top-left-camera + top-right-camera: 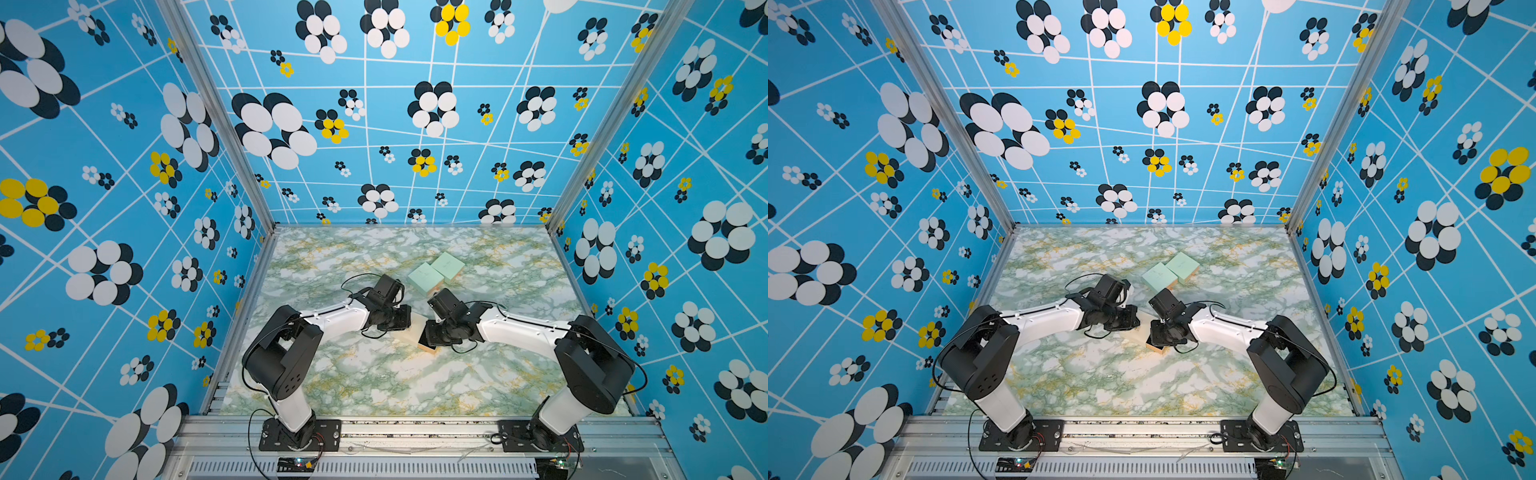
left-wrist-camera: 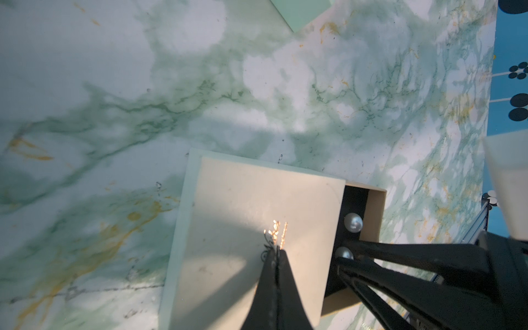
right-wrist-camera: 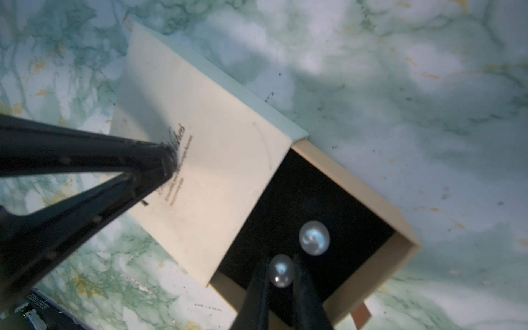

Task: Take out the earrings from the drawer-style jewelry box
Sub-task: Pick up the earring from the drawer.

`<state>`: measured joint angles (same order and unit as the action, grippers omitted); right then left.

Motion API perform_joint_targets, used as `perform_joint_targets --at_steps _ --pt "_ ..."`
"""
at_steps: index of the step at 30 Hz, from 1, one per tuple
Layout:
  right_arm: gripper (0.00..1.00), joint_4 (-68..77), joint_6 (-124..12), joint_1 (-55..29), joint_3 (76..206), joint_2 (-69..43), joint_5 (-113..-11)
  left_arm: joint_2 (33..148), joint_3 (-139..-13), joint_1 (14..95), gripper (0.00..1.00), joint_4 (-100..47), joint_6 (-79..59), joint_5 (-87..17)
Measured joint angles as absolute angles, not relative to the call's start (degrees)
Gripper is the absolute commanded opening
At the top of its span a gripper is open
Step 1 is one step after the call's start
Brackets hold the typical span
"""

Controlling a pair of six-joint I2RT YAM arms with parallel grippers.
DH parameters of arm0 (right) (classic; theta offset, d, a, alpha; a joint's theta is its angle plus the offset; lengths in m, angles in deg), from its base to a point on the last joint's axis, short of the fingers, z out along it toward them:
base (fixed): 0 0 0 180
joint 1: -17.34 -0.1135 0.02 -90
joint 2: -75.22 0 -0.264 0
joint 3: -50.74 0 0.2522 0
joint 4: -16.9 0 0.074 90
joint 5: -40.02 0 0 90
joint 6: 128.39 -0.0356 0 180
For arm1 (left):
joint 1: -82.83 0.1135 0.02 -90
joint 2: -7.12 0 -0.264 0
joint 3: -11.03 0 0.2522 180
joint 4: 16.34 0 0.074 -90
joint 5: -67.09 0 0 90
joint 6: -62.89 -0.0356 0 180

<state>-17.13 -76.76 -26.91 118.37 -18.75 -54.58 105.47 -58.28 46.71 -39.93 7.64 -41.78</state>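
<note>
The drawer-style jewelry box lies mid-table in both top views (image 1: 417, 328) (image 1: 1140, 331). It is a cream sleeve (image 3: 205, 137) with gold lettering, and its tan drawer (image 3: 368, 188) is pulled out, showing a black lining. Two pearly earrings sit on that lining. My right gripper (image 3: 281, 258) reaches into the drawer, shut on one earring (image 3: 281, 271) with a finger on each side. The other earring (image 3: 314, 237) lies free beside it. My left gripper (image 2: 275, 252) is shut, its tip pressed on the sleeve's top (image 2: 243, 205). Both earrings also show in the left wrist view (image 2: 353, 223) (image 2: 343, 253).
Two mint-green square boxes (image 1: 426, 276) (image 1: 448, 265) lie side by side just behind the grippers, also seen in a top view (image 1: 1159, 274). Patterned blue walls close in the marble table (image 1: 374, 374) on three sides. The arm bases stand at the front rail.
</note>
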Motion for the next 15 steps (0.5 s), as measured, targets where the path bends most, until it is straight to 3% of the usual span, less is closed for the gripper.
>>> perform_joint_targets --at_steps 15 --pt "0.06 -17.17 -76.80 -26.91 117.56 -16.26 -53.86 105.23 -57.63 46.71 0.00 -39.03 7.85 -41.76"
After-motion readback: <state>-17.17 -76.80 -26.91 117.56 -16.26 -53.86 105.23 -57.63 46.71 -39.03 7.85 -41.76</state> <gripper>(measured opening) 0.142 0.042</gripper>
